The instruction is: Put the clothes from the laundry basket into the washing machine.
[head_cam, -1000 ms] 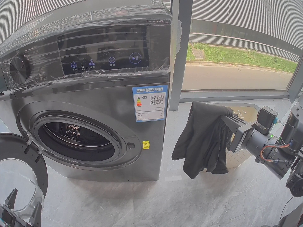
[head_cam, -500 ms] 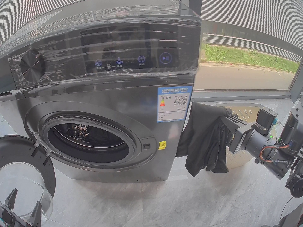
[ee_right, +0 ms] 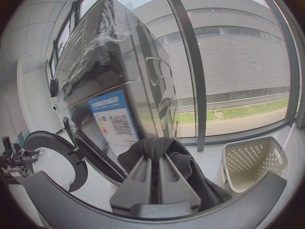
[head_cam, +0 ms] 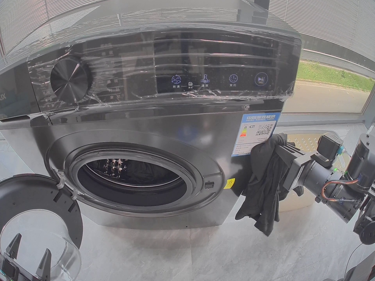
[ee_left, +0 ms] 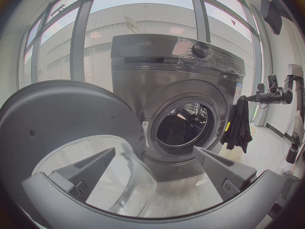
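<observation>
A dark grey garment [head_cam: 265, 184] hangs from my right gripper [head_cam: 282, 150], which is shut on its top fold beside the washing machine's right front corner. In the right wrist view the fingers [ee_right: 165, 182] pinch the garment [ee_right: 159, 150]. The grey washing machine [head_cam: 156, 110] has its drum opening [head_cam: 133, 176] uncovered, with dark cloth lying inside. Its round door [head_cam: 39, 219] is swung out to the left. My left gripper [head_cam: 27, 254] stands open low in front of that door, its fingers [ee_left: 225, 172] apart and holding nothing. The cream laundry basket [head_cam: 304, 141] sits behind the garment.
A tall window [head_cam: 332, 40] with a dark pillar runs behind the machine. The light tiled floor [head_cam: 195, 250] lies open in front of the machine. In the right wrist view the basket [ee_right: 254, 163] looks bare inside.
The whole head view has shifted, so the camera moved leftward toward the machine. The garment in my right gripper now hangs at the machine's front right corner instead of clear of it.
</observation>
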Controlling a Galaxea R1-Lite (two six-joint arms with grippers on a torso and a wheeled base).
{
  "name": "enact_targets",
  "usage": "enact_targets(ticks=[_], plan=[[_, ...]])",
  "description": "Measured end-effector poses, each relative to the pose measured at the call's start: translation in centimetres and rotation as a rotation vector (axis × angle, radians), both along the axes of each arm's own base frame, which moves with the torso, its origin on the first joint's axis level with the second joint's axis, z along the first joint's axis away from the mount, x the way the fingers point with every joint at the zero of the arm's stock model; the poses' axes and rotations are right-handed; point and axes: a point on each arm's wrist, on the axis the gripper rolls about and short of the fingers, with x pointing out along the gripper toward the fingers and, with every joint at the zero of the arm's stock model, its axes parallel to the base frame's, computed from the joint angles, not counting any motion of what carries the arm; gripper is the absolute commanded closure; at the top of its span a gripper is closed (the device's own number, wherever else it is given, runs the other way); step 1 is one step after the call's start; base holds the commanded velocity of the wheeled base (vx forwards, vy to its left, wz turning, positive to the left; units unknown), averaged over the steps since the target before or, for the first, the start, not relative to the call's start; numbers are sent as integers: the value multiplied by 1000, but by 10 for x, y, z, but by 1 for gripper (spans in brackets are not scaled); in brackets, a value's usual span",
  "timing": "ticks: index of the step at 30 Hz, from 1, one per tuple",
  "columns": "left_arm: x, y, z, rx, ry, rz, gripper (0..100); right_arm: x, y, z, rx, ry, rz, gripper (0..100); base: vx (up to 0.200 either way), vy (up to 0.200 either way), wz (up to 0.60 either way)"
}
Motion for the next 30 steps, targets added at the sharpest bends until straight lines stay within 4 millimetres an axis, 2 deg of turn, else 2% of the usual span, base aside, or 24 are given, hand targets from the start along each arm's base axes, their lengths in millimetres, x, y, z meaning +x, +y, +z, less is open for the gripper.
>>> enact_targets(ticks=[21,30], plan=[[0,0,0,2,0,0,0,0,0,-1,-2,2,2,100,0,0,0],[0,0,0,6,-2,0,0,-1,0,-3,-6,8,10,100,-200,0,0]])
